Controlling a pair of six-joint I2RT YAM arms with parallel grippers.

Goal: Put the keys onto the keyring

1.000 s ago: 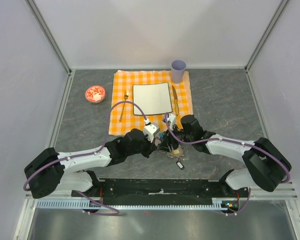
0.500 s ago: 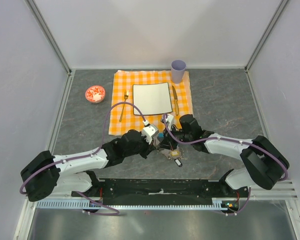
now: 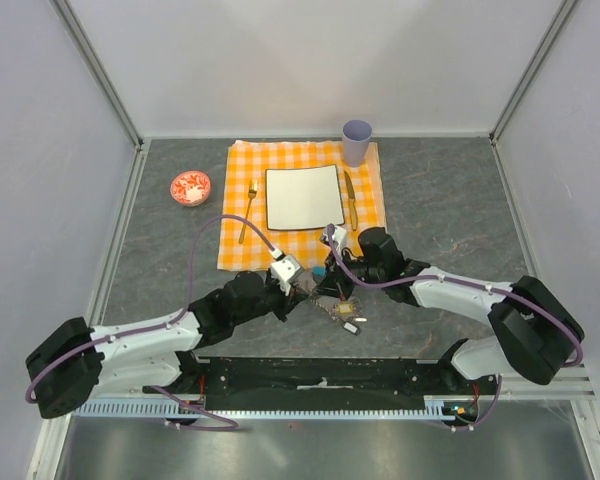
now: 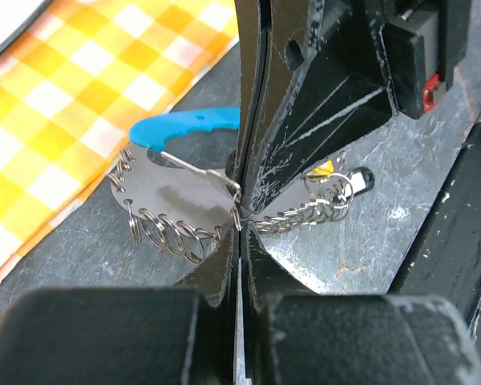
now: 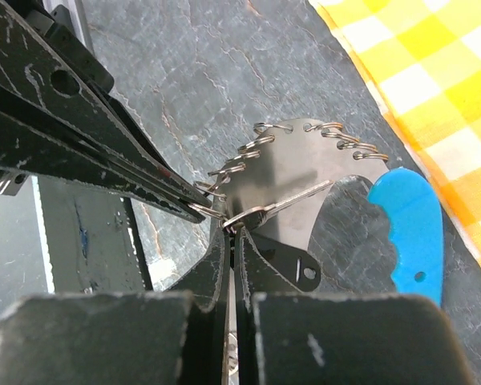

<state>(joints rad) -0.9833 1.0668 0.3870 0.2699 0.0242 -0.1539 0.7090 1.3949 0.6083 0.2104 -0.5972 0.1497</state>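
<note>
Right gripper (image 5: 231, 231): jaws just shut, pinching keyring (image 5: 252, 213) wire. Left gripper (image 4: 239, 220): clamped on same ring. Ring judged braced for threading keys (image 3: 343, 308).

Grey table (image 3: 440, 200): checked cloth (image 3: 248, 160), bowl (image 3: 190, 187), perhaps keys (image 3: 345, 312).

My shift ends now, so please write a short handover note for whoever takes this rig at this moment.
The left gripper is shut on the wire of the keyring. The right gripper is shut on the same wire, beside it. The keyring's blue tag is at the near edge of the checked cloth. The keys lie on the table, nearer the bases. Done: ring pinched by both. Left: thread the keys; I cannot tell if any is on.
</note>
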